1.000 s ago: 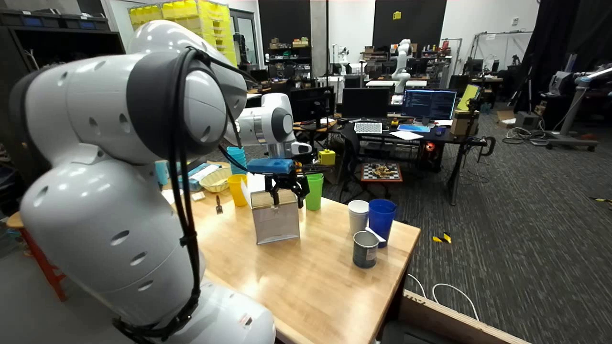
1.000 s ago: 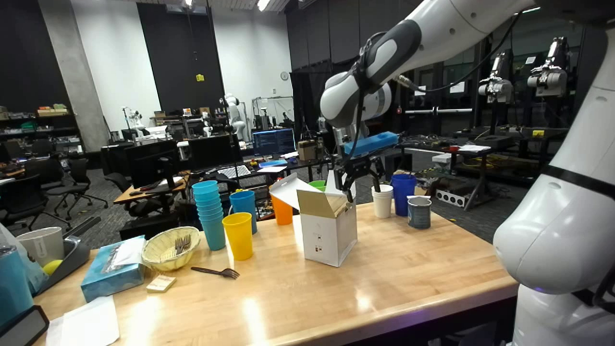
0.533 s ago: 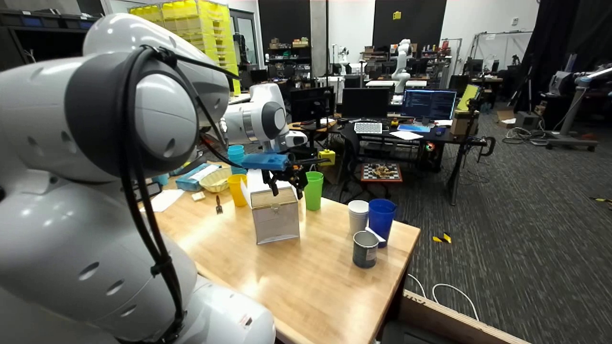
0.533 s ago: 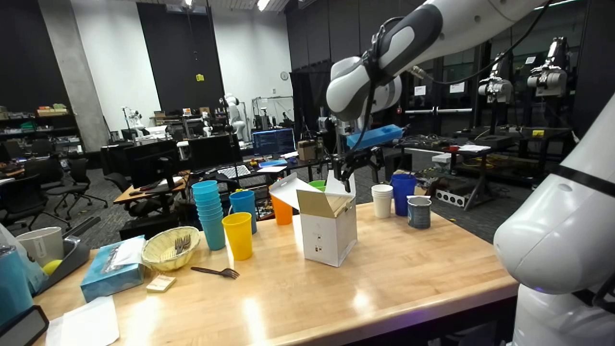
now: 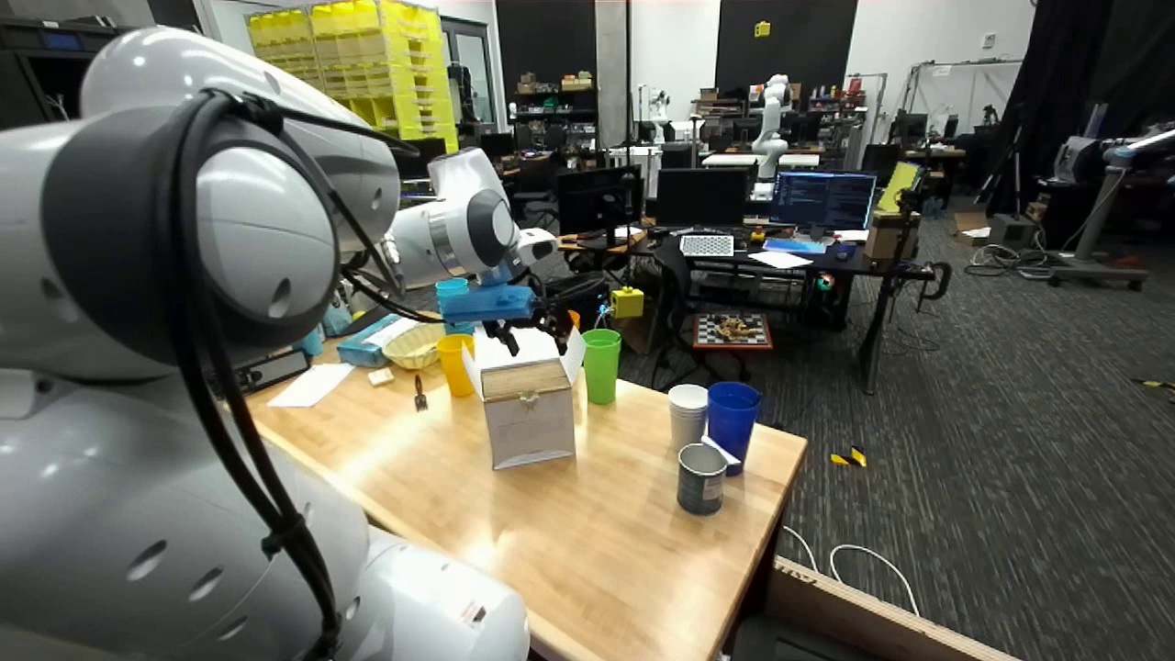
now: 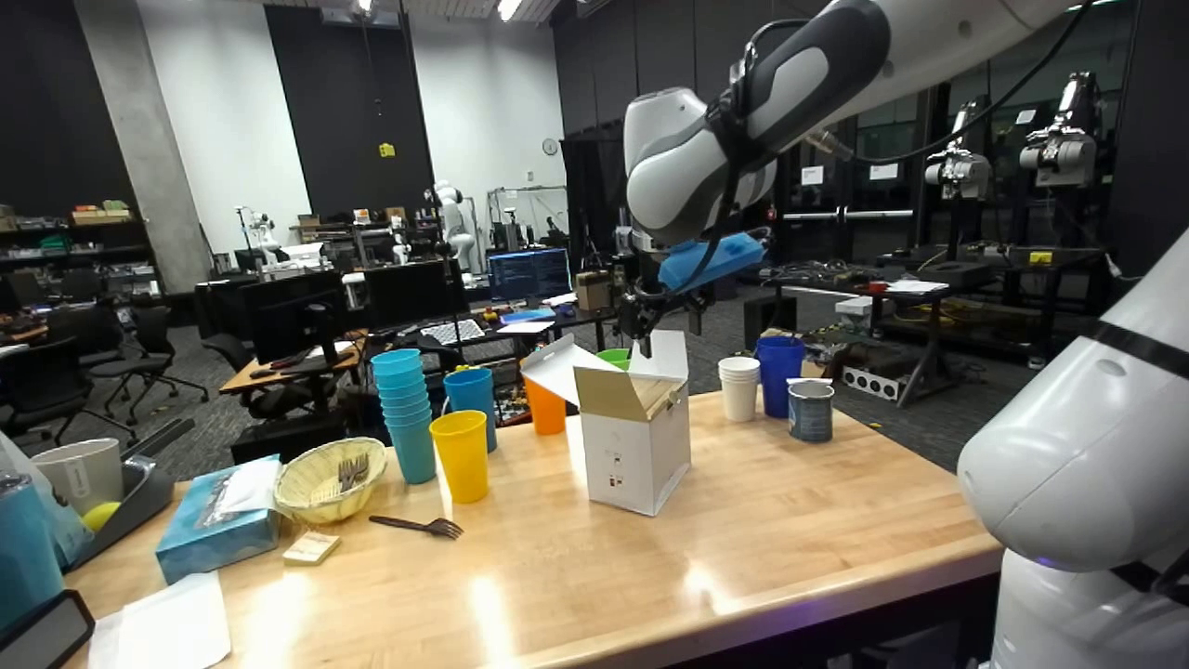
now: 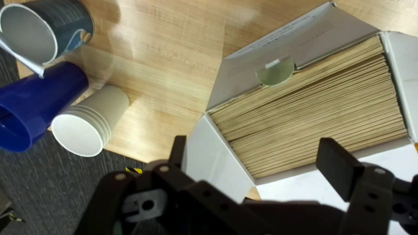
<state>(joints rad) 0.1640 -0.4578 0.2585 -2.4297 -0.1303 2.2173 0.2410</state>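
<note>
Arm (image 6: pixel 808 74) arched over bench (image 6: pixel 790 520), end effector (image 7: pixel 254 147) pointed down, fingers (image 7: pixel 339 169) apart above open white box (image 6: pixel 620 460), raised flaps (image 6: pixel 560 374) and green cup (image 5: pixel 601 367) stood close.

Claw (image 7: pixel 254 151), jaws wide apart, over a white box (image 7: pixel 313 39) (flaps (image 7: pixel 214 160) outspread) full of tan sheets (image 7: pixel 310 111)

This is a robotics lab: beyond the wooden table (image 5: pixel 597 542) stand a distant white robot arm (image 5: pixel 771 128) and two silvery robot arms (image 6: pixel 1061 153), along with a computer monitor (image 5: pixel 823 200) showing lines of text, black office chairs (image 6: pixel 144 351) and a tall stack of yellow bins (image 5: pixel 353 73).
</note>
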